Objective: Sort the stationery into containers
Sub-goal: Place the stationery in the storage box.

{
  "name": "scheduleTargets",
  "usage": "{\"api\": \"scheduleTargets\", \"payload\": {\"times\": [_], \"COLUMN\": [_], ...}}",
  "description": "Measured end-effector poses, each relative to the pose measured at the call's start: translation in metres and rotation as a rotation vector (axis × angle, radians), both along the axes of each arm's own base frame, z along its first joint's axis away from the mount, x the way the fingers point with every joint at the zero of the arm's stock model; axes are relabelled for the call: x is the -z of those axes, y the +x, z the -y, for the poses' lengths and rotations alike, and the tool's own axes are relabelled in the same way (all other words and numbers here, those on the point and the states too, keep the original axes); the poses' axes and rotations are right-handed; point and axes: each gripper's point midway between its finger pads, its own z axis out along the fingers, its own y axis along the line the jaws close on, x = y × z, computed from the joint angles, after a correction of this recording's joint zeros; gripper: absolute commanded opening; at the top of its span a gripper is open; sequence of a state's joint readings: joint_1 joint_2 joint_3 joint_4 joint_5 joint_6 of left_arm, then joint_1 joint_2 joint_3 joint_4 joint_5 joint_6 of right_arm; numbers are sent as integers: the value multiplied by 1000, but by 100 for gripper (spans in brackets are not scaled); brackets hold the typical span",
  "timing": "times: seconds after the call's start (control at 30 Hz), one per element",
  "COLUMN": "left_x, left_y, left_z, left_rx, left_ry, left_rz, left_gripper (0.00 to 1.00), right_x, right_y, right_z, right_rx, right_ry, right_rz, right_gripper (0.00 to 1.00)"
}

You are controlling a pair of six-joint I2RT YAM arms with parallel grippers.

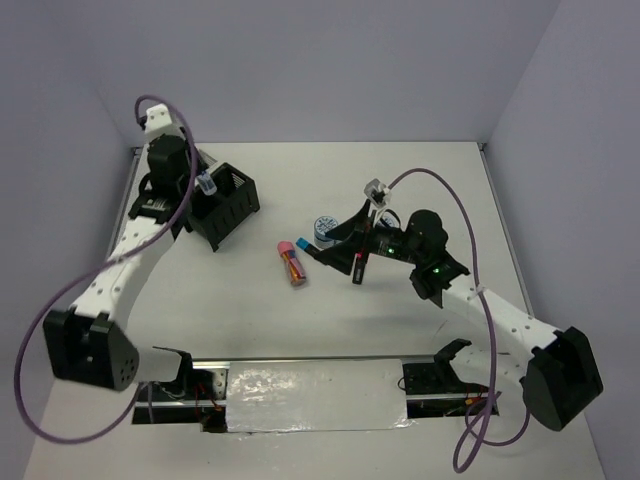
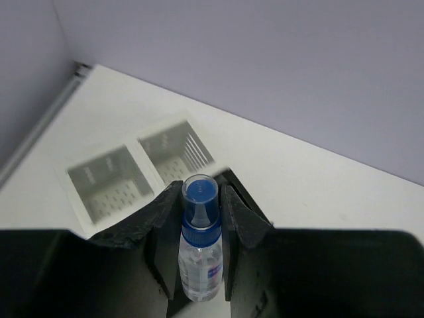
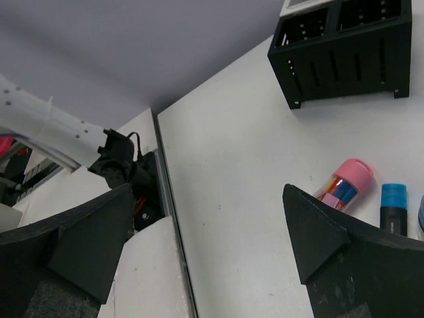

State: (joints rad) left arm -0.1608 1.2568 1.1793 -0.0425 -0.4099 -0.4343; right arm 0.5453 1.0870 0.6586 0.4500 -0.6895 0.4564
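Observation:
My left gripper (image 1: 203, 186) is shut on the tiny blue-capped clear bottle (image 2: 199, 244) and holds it above the black mesh organiser (image 1: 226, 206). In the left wrist view the bottle stands upright between the fingers, over two light-grey square cups (image 2: 110, 183) below. My right gripper (image 1: 335, 241) is open and empty (image 3: 205, 246), high over the table. Near it lie a pink-capped stick (image 1: 291, 263), a blue-capped marker (image 1: 303, 246), a round blue-white tin (image 1: 324, 227) and a black marker with an orange-red cap (image 1: 358, 267). The stick (image 3: 344, 183) and blue-capped marker (image 3: 393, 206) show beside my right finger.
The organiser (image 3: 344, 53) stands at the back left of the table, far from my right gripper. A metal strip (image 1: 310, 360) runs along the table's front edge between the arm bases. Walls close the table at the back and sides.

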Motion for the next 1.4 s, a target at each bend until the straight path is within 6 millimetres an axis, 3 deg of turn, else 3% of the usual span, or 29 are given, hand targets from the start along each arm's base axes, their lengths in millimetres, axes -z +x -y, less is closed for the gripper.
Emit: {"api": "scheduleTargets", "payload": {"times": [0.13,0.37,0.53,0.67,0.83,1.03,1.1,1.13,1.2,1.23,1.33,1.4], "left_x": [9,1,30,57,65,79,91,99,117,123,127,111], "left_y": [59,119,140,144,147,149,146,143,136,132,121,114], "left_z": [-19,-38,-51,-65,-78,-81,-80,-80,-79,-79,-79,-79], "left_rx": [-99,-205,-262,-276,-276,-270,-267,-265,-261,-261,-266,-273], "left_ry": [127,206,235,241,235,219,214,209,203,202,185,165], "left_rz": [20,107,82,35,23,9,4,-8,-39,-54,-71,-54], "left_gripper": [0,0,0,0,1,43,59,74,86,97,99,99], "right_x": [-3,6,11,11,8,4,4,4,4,5,14,23], "right_y": [-17,-37,-43,-42,-44,-45,-44,-45,-44,-43,-35,-24], "right_z": [9,11,9,6,4,4,4,4,4,4,-1,-13], "right_rx": [-4,-32,-58,-67,-78,-84,-84,-84,-79,-74,-39,10], "right_ry": [26,55,83,93,106,116,116,116,116,114,68,-2], "right_rz": [12,-26,-67,-83,-82,-67,-66,-67,-65,-63,-79,-107], "right_gripper": [100,100,100,100,100,100,100,100,100,100,100,100]}}
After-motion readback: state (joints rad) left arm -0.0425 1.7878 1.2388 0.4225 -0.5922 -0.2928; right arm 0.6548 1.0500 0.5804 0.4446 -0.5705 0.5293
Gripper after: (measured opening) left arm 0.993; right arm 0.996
